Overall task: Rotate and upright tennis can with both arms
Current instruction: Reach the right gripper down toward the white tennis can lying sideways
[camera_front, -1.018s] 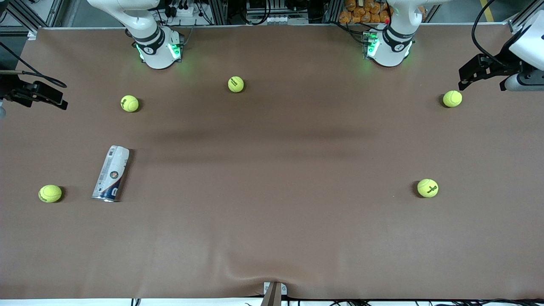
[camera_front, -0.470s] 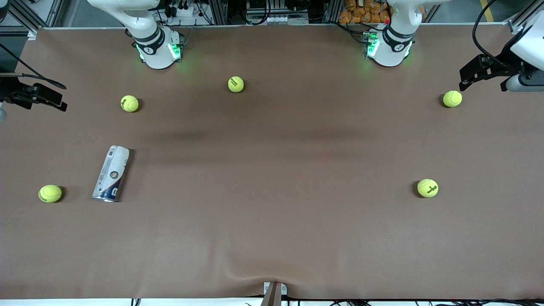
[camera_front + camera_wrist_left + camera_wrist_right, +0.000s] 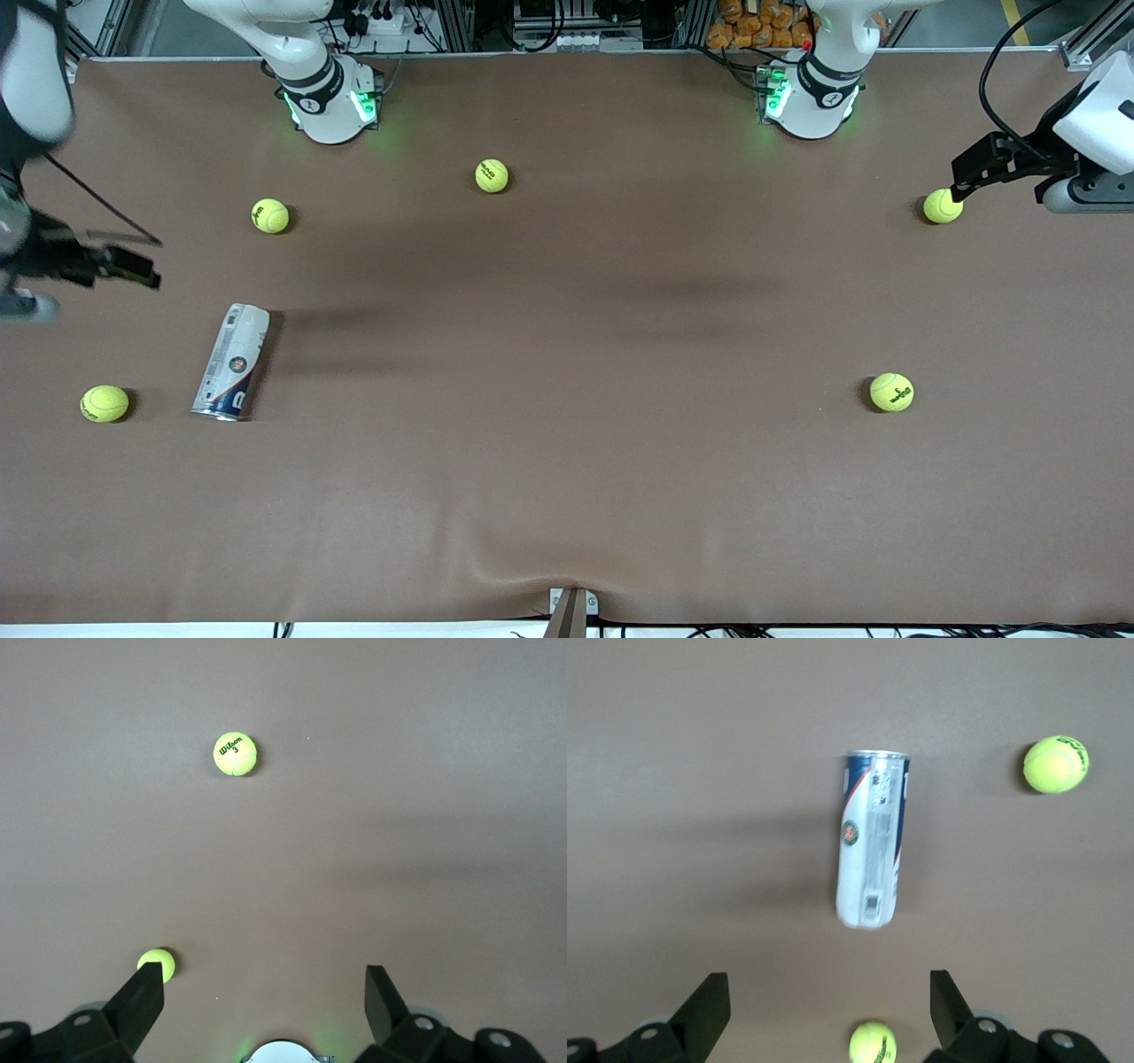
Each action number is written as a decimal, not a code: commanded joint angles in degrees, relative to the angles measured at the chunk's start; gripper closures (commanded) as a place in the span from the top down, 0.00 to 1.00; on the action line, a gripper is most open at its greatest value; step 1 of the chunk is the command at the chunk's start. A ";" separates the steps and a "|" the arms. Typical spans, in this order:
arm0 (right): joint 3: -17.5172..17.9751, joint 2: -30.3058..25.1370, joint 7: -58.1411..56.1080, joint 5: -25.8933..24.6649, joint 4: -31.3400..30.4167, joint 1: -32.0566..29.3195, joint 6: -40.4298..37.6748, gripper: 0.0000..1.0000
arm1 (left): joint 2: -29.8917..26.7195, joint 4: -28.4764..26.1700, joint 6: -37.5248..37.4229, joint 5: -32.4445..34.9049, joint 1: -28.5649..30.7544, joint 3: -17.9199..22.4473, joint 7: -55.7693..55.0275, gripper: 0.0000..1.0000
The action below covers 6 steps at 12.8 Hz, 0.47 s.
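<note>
Brown table with one can on its side and five loose balls

The table (image 3: 567,461) is covered in plain brown material. The tennis can (image 3: 231,361) lies flat on it, below the spread fingers of the right gripper (image 3: 828,1010), silver rim pointing away from that gripper. One tennis ball (image 3: 104,403) rests beside the can's rim end, another (image 3: 270,215) just under the gripper. A third ball (image 3: 492,175) lies between the bases. The left gripper (image 3: 266,1001), fingers apart, hangs over a ball (image 3: 943,206), with a further ball (image 3: 891,392) ahead of it.
</note>
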 commanded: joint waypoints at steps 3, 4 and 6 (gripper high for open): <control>0.95 14.40 -1.86 -0.66 1.12 -2.90 11.45 1.00 | 0.53 1.56 -1.27 -0.75 0.57 -0.38 -1.11 1.00; 0.95 16.34 -1.78 -0.40 1.21 -3.34 13.12 1.00 | 0.53 1.47 -1.27 -0.75 0.57 -0.38 -1.11 1.00; 0.95 20.55 -1.25 0.22 1.30 -4.13 17.16 1.00 | 0.62 1.38 -1.27 -0.75 0.66 -0.29 -1.20 1.00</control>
